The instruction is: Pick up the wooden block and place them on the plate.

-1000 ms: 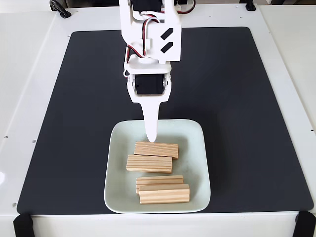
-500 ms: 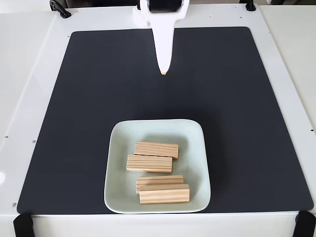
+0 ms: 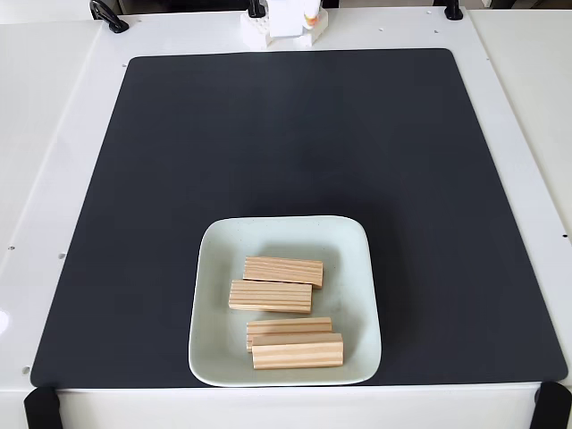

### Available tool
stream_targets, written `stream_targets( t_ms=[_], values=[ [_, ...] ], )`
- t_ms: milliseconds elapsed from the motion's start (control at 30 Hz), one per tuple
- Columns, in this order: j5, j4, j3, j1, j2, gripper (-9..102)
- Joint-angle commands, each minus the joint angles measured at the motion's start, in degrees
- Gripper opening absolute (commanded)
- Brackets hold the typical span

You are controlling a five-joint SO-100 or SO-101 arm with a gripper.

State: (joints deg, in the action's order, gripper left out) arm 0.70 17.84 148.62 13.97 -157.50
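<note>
Since the earlier frames the end effector [image 3: 309,16] has withdrawn to the top edge of the fixed view; its opening cannot be told. All four wooden blocks [image 3: 282,271] lie on the plate [image 3: 214,268], lower centre. Task appears complete.

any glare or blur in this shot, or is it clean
In the fixed view: even, soft lighting; the black mat is matte with no glare; the plate shows faint sheen only; grain on the wooden blocks is sharp; shadows are slight.
</note>
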Motion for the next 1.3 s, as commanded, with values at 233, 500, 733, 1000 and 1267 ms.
stream_targets(
  t_ms=[233,500,733,1000,1267],
  values=[
    [6.1,-12.9,16.3,-0.8,-22.9,0],
    [8.3,-11.5,26.5,-3.0,-35.2,0],
    [7.5,13.4,26.5,-3.3,-35.7,0],
    [7.5,28.6,30.7,-7.6,-35.9,0],
    [7.8,33.0,31.2,-9.9,-36.0,0]
  ],
)
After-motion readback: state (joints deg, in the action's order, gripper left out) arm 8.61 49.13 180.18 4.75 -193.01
